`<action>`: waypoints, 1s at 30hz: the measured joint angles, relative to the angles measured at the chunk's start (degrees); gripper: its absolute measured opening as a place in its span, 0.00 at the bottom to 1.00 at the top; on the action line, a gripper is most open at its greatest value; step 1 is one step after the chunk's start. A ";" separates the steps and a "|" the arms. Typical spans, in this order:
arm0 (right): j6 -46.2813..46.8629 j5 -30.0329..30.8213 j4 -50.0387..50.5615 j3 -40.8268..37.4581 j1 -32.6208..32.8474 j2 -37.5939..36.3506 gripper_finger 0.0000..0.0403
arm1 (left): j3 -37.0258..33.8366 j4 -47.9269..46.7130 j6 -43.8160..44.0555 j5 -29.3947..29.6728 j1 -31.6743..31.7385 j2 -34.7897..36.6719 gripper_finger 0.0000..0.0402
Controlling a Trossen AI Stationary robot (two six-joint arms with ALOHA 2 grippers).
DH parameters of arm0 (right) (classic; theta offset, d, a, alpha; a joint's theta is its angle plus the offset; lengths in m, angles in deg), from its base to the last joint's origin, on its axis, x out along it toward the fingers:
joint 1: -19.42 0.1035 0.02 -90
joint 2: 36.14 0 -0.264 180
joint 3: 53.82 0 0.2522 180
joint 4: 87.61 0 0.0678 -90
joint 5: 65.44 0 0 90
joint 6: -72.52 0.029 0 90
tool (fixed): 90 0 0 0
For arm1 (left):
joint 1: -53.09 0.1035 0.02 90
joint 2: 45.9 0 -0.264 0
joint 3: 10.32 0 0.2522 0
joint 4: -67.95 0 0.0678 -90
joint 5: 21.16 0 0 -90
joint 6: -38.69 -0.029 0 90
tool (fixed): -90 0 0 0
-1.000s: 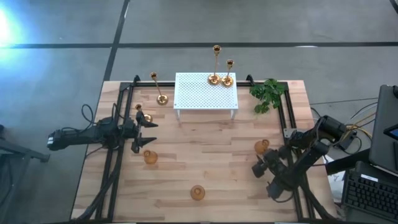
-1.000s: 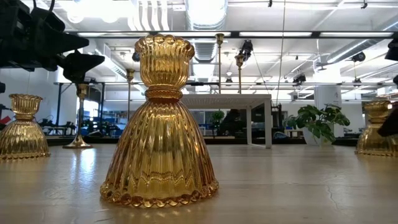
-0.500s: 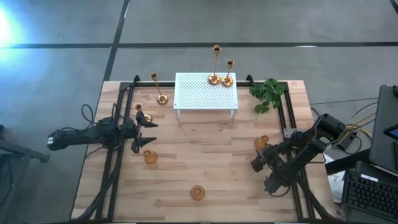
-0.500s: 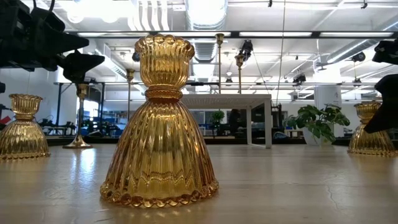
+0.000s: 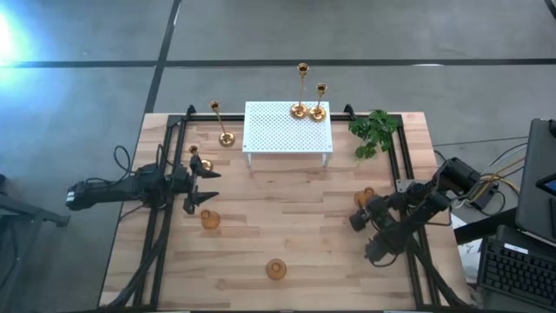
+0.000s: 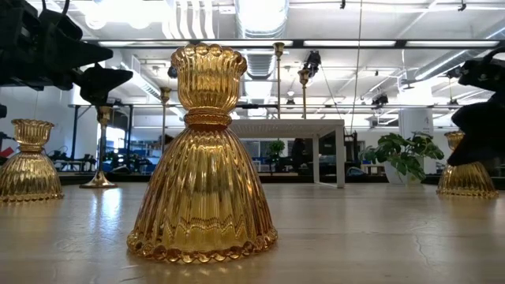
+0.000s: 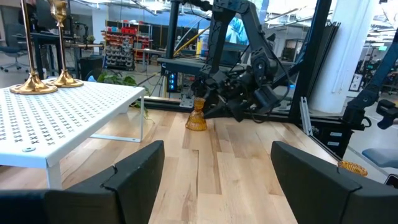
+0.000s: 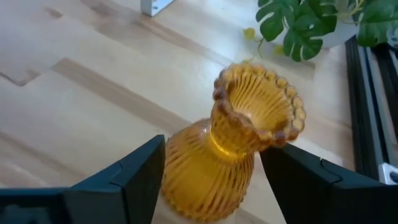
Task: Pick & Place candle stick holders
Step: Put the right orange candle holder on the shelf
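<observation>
I see the right gripper (image 8: 208,180) with fingers spread wide around a squat amber candle holder (image 8: 233,149) standing near the table's right edge; the left gripper (image 5: 201,184) waits, fingers parted.

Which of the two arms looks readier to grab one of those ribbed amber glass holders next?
The right. Its end effector is open, with the squat ribbed amber glass candle holder standing between its fingers near the table's right side. The left end effector hovers open, farther from any holder.

Glossy ribbed amber glass holder (image 8: 233,152) on smooth pale wood table (image 8: 74,118).
</observation>
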 joint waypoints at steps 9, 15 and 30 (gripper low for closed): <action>0.15 2.11 -1.08 -1.31 -3.14 0.00 0.59 | 0.00 0.00 0.00 0.00 0.00 0.00 0.75; 1.06 3.17 -6.86 -4.76 -5.01 -0.04 0.55 | 0.00 0.00 0.00 0.00 -0.01 0.00 0.75; 2.54 9.19 -5.95 -5.88 -5.48 -1.53 0.29 | 0.00 0.00 -0.01 0.00 0.00 0.00 0.75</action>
